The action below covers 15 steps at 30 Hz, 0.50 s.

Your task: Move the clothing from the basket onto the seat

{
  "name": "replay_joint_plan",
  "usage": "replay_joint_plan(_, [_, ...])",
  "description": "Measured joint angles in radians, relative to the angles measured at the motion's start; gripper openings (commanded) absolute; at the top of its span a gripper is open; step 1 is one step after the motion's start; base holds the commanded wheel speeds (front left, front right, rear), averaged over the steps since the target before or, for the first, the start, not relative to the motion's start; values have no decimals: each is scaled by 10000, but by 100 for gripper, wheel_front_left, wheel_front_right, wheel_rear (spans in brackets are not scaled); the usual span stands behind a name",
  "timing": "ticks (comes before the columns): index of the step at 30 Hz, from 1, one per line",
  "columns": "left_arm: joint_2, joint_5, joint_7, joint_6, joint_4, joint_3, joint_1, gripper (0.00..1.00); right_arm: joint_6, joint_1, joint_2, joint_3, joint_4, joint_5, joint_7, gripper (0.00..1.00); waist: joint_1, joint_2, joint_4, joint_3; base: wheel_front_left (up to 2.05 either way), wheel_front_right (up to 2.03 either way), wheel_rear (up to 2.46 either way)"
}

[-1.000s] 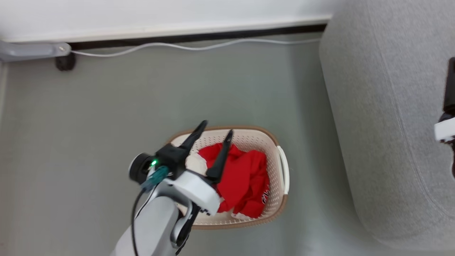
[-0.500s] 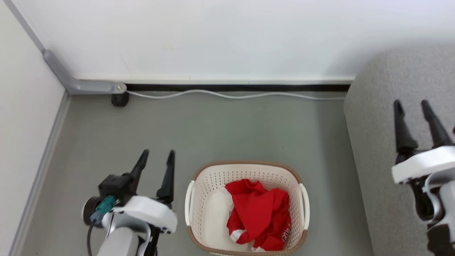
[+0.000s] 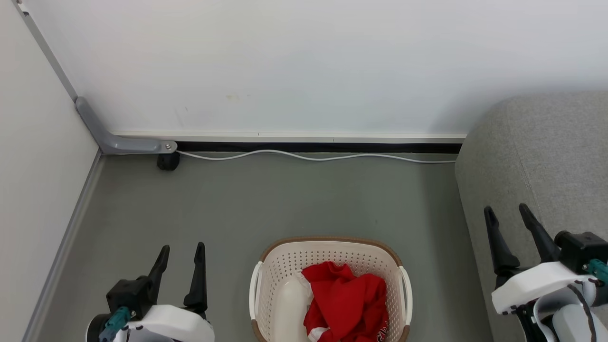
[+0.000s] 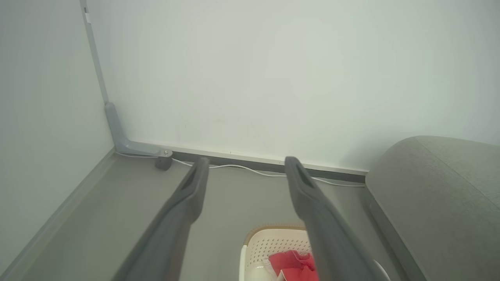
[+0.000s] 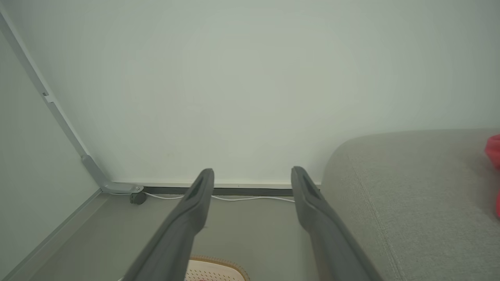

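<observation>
At 8 o'clock in the head view the left gripper (image 3: 182, 248) is hanging spread wide and empty. At 6 o'clock the clothing (image 3: 346, 304) is lying bunched inside the basket (image 3: 332, 241), so that heap is waiting to be moved. At 4 o'clock the right gripper (image 3: 505, 210) is hovering near the seat (image 3: 536, 156), fingers apart, carrying nothing. In the right wrist view a red patch (image 5: 493, 150) is showing on the seat at 3 o'clock, probably one garment already delivered.
</observation>
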<state>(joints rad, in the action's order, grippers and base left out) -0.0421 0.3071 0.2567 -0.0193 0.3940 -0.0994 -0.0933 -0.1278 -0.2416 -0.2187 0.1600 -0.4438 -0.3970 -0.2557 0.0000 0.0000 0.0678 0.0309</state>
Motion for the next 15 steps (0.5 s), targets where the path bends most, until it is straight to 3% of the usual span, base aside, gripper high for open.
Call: replay_joint_plan(15, [-8,-959,-2,309,-525,-495,479,100,0,510,368,-529,104,445,0,100,0,0,-240,64,0,0,0])
